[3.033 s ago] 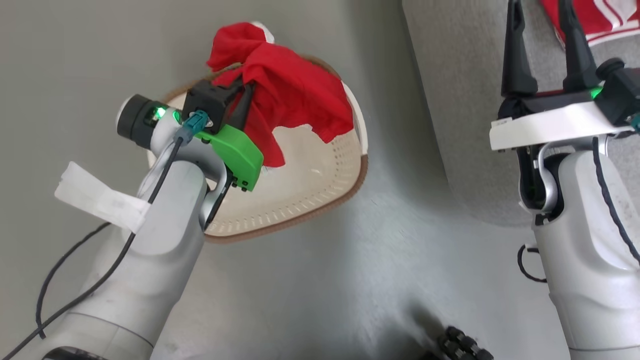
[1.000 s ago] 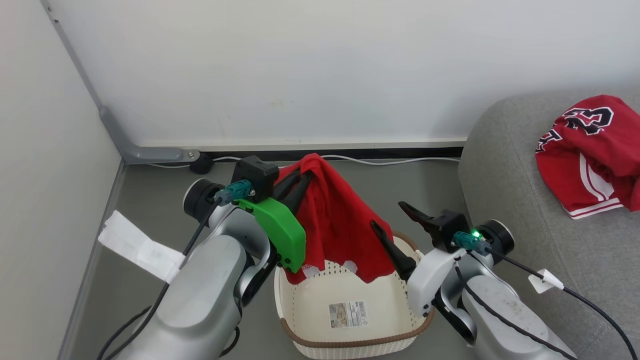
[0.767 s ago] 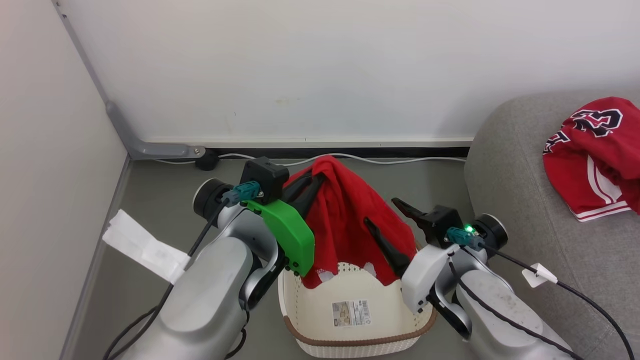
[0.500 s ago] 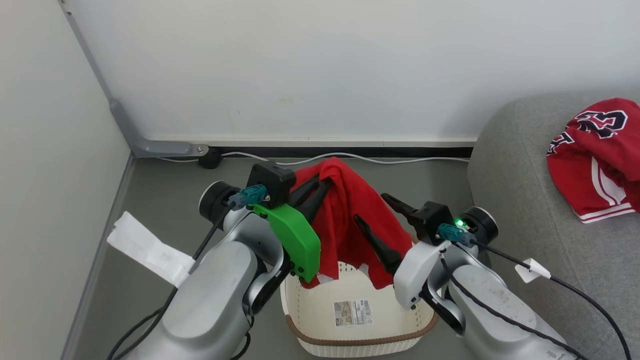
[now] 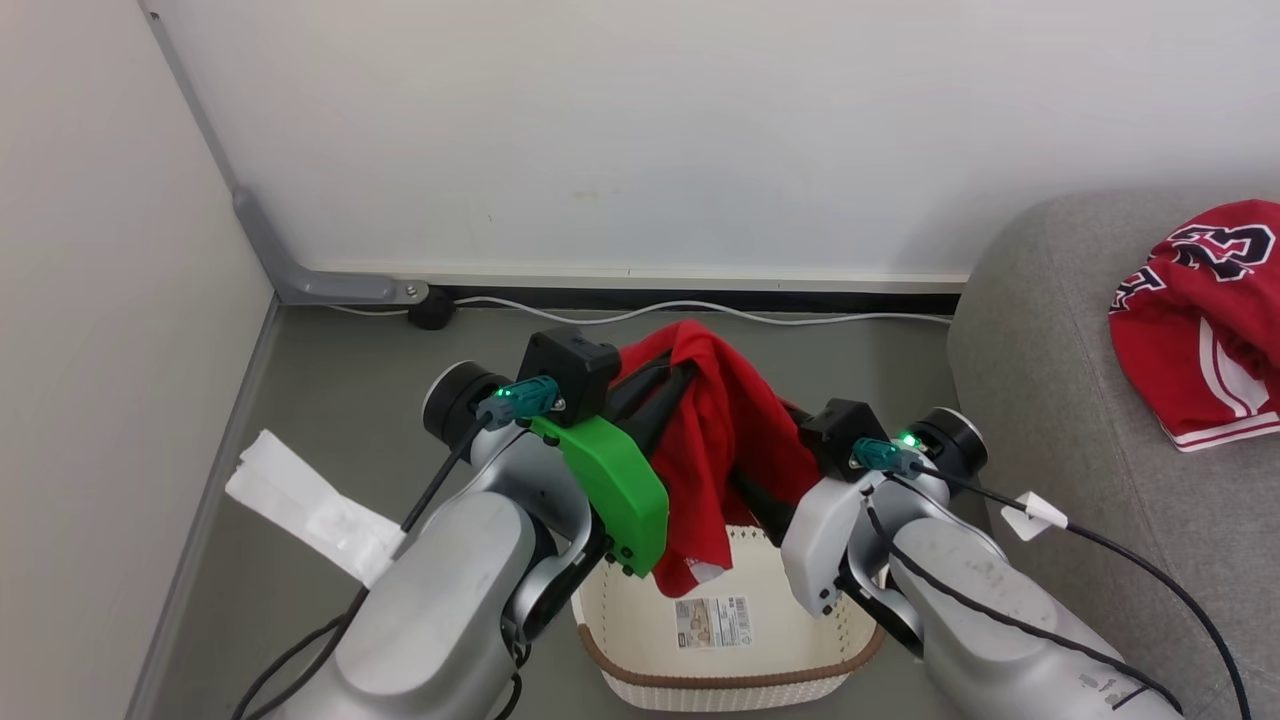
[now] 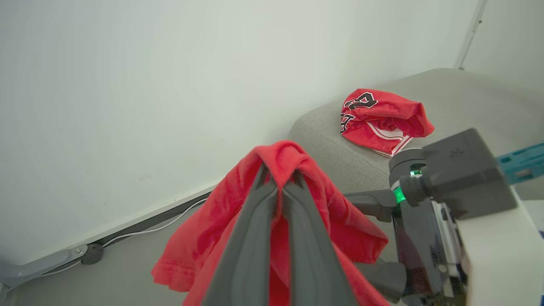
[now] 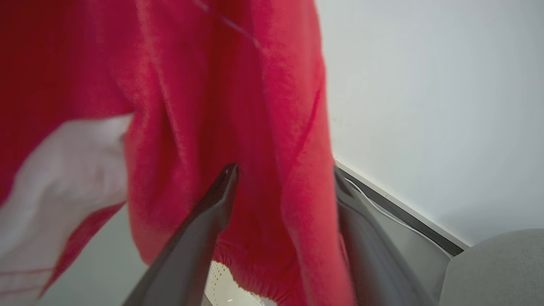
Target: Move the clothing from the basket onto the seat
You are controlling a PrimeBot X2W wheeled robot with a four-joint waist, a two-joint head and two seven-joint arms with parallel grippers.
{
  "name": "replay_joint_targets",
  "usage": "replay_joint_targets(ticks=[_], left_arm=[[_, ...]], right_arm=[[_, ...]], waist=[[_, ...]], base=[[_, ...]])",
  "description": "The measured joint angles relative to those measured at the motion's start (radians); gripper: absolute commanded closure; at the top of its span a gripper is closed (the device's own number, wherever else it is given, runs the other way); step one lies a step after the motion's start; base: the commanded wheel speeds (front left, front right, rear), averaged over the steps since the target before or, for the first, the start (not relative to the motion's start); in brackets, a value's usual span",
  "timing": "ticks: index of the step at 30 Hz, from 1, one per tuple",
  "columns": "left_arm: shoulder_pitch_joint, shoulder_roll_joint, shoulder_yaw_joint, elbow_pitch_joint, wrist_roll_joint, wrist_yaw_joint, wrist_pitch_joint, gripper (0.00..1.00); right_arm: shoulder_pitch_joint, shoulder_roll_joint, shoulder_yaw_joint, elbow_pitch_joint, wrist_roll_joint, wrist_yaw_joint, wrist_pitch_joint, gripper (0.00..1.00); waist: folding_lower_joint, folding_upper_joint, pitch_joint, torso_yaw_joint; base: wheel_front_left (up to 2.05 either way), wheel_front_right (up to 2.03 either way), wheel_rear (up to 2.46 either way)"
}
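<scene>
Plain red garment (image 5: 715, 430) is hung at frame centre above the basket (image 5: 735, 672), pinched at its top fold by the clenched left gripper (image 6: 278, 185). It is judged light, limp and apt to slip, so best taken at a bunched fold. The right gripper (image 7: 284, 172) is spread wide astride a hanging fold, with nothing grasped. A numbered garment (image 5: 1200, 330) is seen on the sofa (image 5: 1050, 420), at the right edge.
</scene>
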Motion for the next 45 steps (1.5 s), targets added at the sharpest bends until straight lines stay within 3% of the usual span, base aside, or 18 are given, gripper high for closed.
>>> replay_joint_targets(ticks=[2, 4, 6, 15, 16, 17, 18, 27, 31, 45], left_arm=[[0.001, 0.000, -0.001, -0.009, -0.002, 0.001, 0.005, 1.00], [0.003, 0.000, 0.000, -0.017, -0.002, 0.007, 0.009, 1.00], [0.010, 0.001, 0.003, -0.023, -0.003, 0.013, 0.009, 1.00], [0.067, 0.022, 0.051, -0.030, -0.027, 0.047, 0.007, 1.00], [0.074, 0.026, 0.056, -0.030, -0.027, 0.052, 0.002, 0.68], [0.081, 0.030, 0.063, -0.030, -0.028, 0.058, -0.003, 0.11], [0.087, 0.032, 0.067, -0.030, -0.028, 0.059, -0.009, 0.00], [0.135, 0.051, 0.102, -0.040, -0.031, 0.066, -0.104, 0.00], [0.172, 0.061, 0.106, -0.037, -0.031, 0.066, -0.135, 0.00], [0.268, 0.068, 0.079, -0.025, -0.031, 0.058, -0.203, 0.00]], right_arm=[[-0.004, 0.000, -0.001, 0.012, 0.011, 0.000, 0.000, 0.00], [-0.007, 0.000, -0.002, 0.015, 0.022, 0.000, -0.001, 0.62], [-0.012, 0.000, -0.002, 0.017, 0.029, 0.000, -0.004, 1.00], [-0.031, 0.001, -0.007, 0.016, 0.086, 0.000, -0.023, 1.00], [-0.032, 0.001, -0.010, 0.015, 0.091, 0.000, -0.023, 1.00], [-0.032, 0.001, -0.013, 0.015, 0.096, 0.000, -0.026, 1.00], [-0.034, 0.001, -0.018, 0.015, 0.099, 0.000, -0.027, 1.00], [-0.062, -0.001, -0.059, 0.001, 0.107, 0.000, -0.044, 1.00], [-0.076, -0.031, -0.086, -0.022, 0.107, -0.008, -0.045, 1.00], [-0.057, -0.184, -0.232, -0.157, 0.132, -0.102, -0.062, 1.00]], waist=[[0.0000, 0.0000, 0.001, 0.003], [0.0000, 0.0000, 0.002, 0.005], [0.0000, 0.0000, 0.003, 0.006], [0.0000, 0.0000, 0.006, -0.020], [0.0000, 0.0000, 0.006, -0.025], [0.0000, 0.0000, 0.006, -0.030], [0.0000, 0.0000, 0.007, -0.035], [0.0000, 0.0000, 0.011, -0.097], [0.0000, 0.0000, 0.012, -0.131], [0.0000, 0.0000, 0.008, -0.277]], base=[[0.00, 0.00, 0.00], [0.00, 0.00, 0.00], [0.00, 0.00, 0.00], [0.00, 0.00, 0.00], [0.00, 0.00, 0.00], [0.00, 0.00, 0.00], [0.00, 0.00, 0.00], [0.00, 0.00, 0.00], [0.00, 0.00, 0.00], [0.00, 0.00, 0.00]])
